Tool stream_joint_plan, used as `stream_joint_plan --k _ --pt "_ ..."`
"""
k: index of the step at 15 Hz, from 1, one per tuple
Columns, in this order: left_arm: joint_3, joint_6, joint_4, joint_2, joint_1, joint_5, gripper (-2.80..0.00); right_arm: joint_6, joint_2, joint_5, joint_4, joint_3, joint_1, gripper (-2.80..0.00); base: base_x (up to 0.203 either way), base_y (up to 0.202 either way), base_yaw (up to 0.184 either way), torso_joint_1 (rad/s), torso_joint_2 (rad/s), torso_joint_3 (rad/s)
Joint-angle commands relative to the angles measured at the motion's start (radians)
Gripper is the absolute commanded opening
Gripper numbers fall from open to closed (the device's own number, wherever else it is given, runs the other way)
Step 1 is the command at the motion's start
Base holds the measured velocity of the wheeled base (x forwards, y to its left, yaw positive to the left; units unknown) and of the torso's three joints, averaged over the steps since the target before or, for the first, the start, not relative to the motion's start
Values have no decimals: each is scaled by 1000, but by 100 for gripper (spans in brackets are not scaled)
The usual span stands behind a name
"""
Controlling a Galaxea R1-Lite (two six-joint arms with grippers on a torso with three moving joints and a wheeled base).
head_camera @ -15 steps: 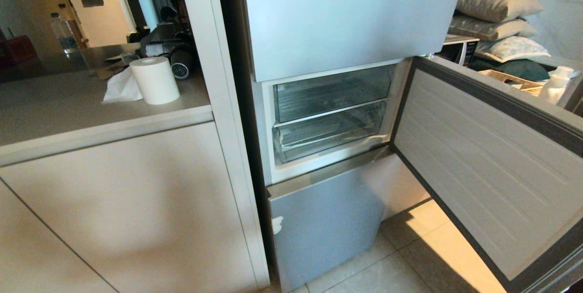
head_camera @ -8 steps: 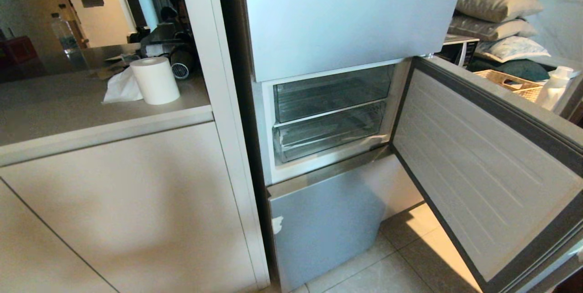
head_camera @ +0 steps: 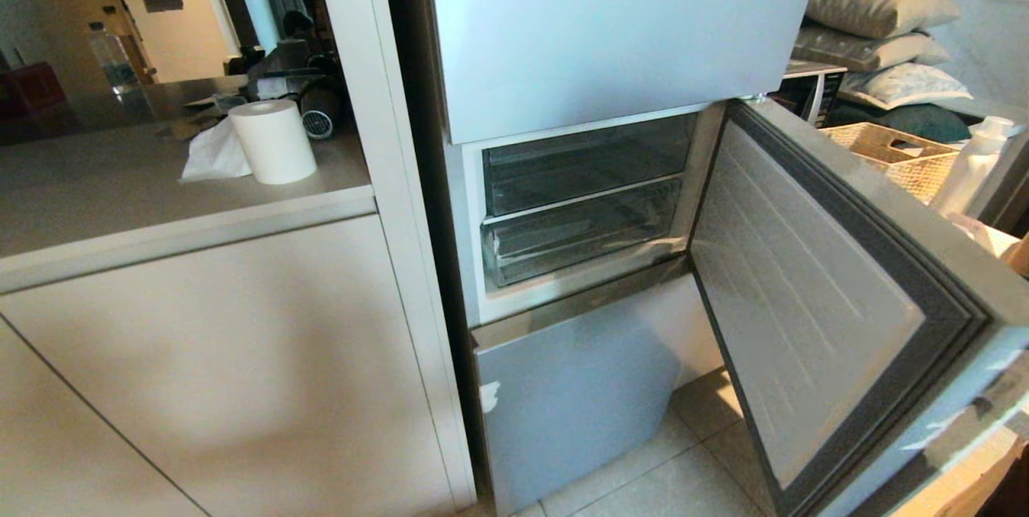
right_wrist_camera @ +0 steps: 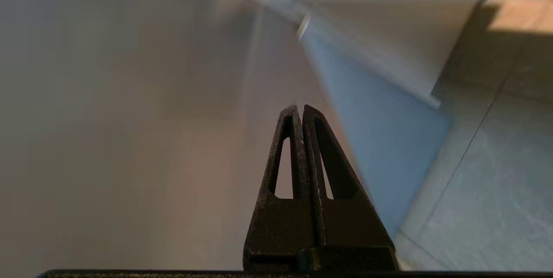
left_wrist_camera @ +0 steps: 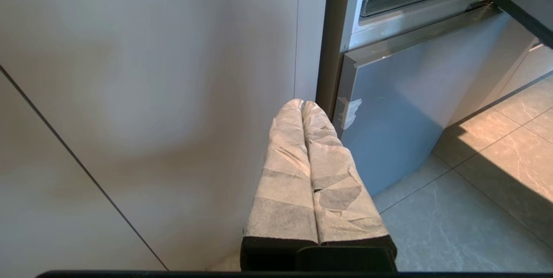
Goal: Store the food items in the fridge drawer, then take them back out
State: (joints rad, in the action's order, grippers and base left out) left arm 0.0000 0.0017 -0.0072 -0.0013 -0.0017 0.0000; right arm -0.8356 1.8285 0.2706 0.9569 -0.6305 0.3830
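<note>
Both claws pinched together, empty; the clear drawer (head_camera: 580, 229) looks light, stiff, brittle: grip its front lip.

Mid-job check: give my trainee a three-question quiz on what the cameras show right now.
1. True or false: the fridge's middle door stands open.
2. How many clear drawers show behind it? A one, B two, C three.
3. What white roll stands on the counter left of the fridge?

Key:
1. True.
2. B: an upper one and a lower drawer, both pushed in.
3. A paper towel roll, beside a crumpled tissue.
</note>
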Motion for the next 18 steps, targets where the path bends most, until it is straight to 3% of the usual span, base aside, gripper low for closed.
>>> stream_joint_plan --k 1,6,10,15,18 --pt "2 0 0 0 0 0 -280 14 1 -37 15 25 -162 -280 0 0 0 0 0 0" --pt "2 0 0 0 0 0 -280 24 -1 -149 21 -23 -521 -280 0 0 0 0 0 0" --pt "2 0 0 0 0 0 -280 114 162 -327 22 -264 -793 -280 0 0 0 0 0 0" --pt "2 1 0 0 -1 0 -280 144 427 -456 22 -638 -886 -280 0 0 0 0 0 0" --pt "2 1 0 0 0 0 -280 144 408 -493 31 -613 -898 -280 0 0 0 0 0 0"
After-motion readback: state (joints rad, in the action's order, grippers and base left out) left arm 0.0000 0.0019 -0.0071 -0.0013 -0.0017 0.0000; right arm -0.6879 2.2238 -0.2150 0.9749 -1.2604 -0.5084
